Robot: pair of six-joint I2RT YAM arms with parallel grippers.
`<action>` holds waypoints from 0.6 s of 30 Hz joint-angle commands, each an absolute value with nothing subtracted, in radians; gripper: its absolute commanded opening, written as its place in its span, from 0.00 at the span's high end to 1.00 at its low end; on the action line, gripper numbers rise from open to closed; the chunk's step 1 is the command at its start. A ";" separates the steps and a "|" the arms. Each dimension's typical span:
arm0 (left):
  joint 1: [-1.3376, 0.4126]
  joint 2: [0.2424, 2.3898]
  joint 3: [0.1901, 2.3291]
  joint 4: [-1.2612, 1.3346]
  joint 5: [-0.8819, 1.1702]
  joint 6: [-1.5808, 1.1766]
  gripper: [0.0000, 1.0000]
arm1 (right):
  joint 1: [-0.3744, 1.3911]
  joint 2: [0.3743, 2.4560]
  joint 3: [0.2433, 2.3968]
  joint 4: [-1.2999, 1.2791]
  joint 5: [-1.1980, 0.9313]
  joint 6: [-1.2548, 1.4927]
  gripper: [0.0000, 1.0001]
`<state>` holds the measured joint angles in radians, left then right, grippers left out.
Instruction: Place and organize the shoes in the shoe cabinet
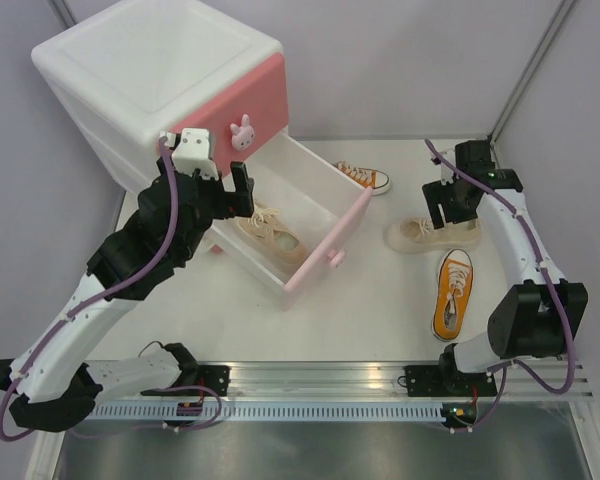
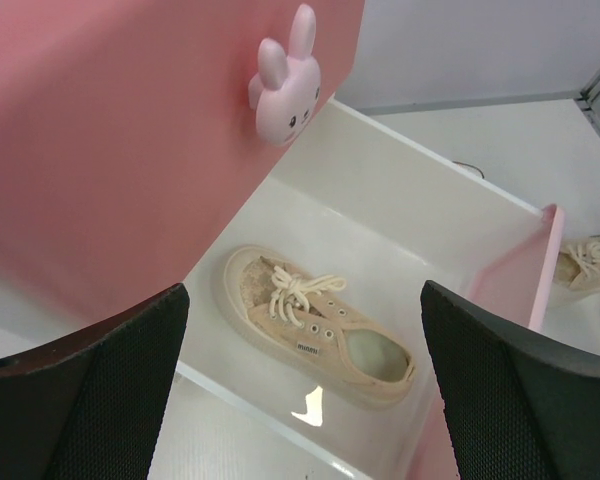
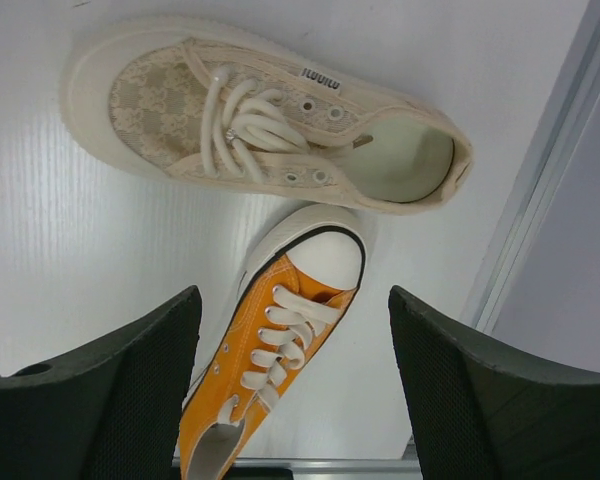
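Orange sneaker (image 1: 365, 177) behind open pink drawer (image 1: 330, 238)

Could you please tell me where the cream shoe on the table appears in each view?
Top: cream shoe right of centre, right of the drawer front.
Left wrist: cut off at the right edge, past the drawer front.
Right wrist: across the top.
Landmark: orange shoe beside it, top and right wrist.

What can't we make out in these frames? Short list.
- Upper drawer: shut, so its contents are hidden in every view.
- Far orange shoe: in the top view, the wall of the open drawer hides one end. Only a sliver of it shows in the left wrist view, and it is absent from the right wrist view.
- Near orange shoe: in the right wrist view, the heel is cut off by the bottom edge.
- Cream shoe on the table: in the top view, the right gripper covers part of it.
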<state>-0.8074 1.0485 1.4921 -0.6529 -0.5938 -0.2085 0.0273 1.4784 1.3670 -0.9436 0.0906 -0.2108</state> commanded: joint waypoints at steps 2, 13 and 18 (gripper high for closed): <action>-0.810 0.988 1.421 -0.655 -0.618 -0.229 0.00 | -0.100 1.541 1.400 -0.928 -0.107 -0.359 0.20; -0.810 0.950 1.385 -0.761 -0.603 -0.244 0.01 | -0.130 1.729 1.473 -0.908 -0.173 -0.446 0.20; -0.810 0.959 1.396 -0.788 -0.603 -0.241 0.01 | -0.130 1.747 1.390 -0.871 -0.187 -0.446 0.20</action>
